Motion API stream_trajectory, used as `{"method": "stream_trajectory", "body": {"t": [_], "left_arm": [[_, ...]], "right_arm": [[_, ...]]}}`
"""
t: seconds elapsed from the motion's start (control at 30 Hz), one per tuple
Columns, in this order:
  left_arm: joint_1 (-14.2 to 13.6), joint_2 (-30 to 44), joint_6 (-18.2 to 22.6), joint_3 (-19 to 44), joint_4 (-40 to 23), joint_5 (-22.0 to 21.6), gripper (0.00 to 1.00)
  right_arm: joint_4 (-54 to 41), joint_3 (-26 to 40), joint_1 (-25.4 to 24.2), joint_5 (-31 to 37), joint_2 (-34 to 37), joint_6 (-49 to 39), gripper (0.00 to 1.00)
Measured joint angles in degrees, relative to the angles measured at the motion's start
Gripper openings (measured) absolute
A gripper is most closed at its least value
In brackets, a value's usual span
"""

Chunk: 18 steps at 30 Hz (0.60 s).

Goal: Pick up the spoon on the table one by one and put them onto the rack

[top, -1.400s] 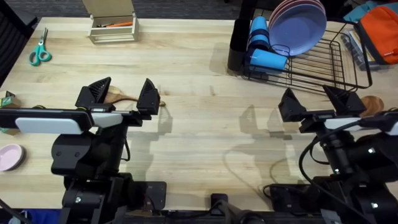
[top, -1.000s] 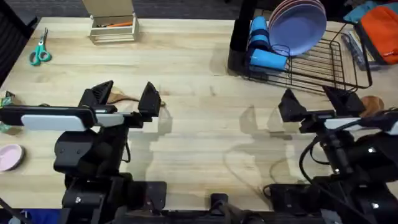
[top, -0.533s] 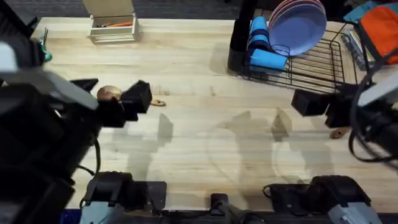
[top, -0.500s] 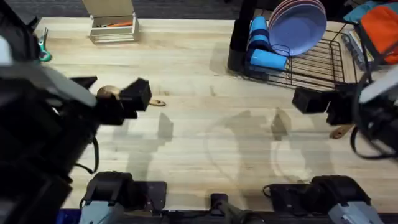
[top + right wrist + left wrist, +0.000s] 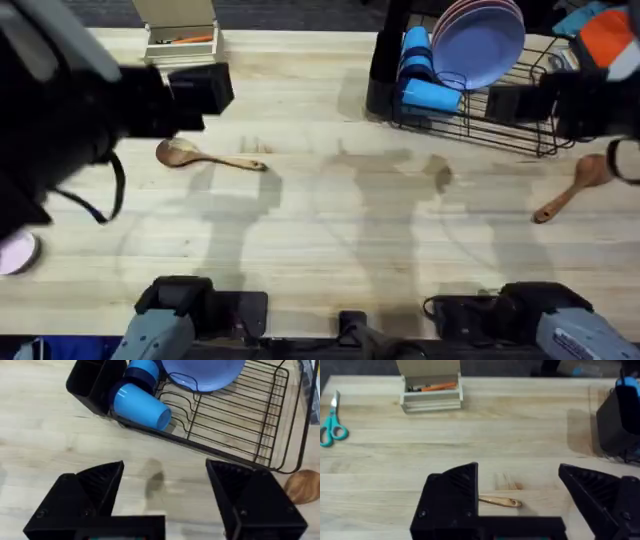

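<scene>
I see two spoons on the table (image 5: 330, 230), none on the rack (image 5: 500, 100) yet. One spoon (image 5: 205, 156) lies at the left side, its bowl pointing left. The other spoon (image 5: 568, 188) lies at the right, just in front of the rack. My left gripper (image 5: 520, 497) is wide open and holds nothing; the first spoon's handle shows between its fingers. My right gripper (image 5: 165, 495) is wide open too, empty, near the rack.
</scene>
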Motion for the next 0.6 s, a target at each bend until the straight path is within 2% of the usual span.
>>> {"method": "stream_trajectory", "body": {"t": [0.3, 0.6], "left_arm": [[0.0, 12.9, -0.2, 12.3, -8.5, 1.5, 0.993], [0.0, 16.5, -0.2, 13.8, -9.2, 1.6, 0.993]], "right_arm": [[-7.6, 9.5, 0.0, 0.0, 7.9, 0.0, 0.994], [-7.3, 9.9, 0.0, 0.0, 8.7, 0.0, 0.994]]}}
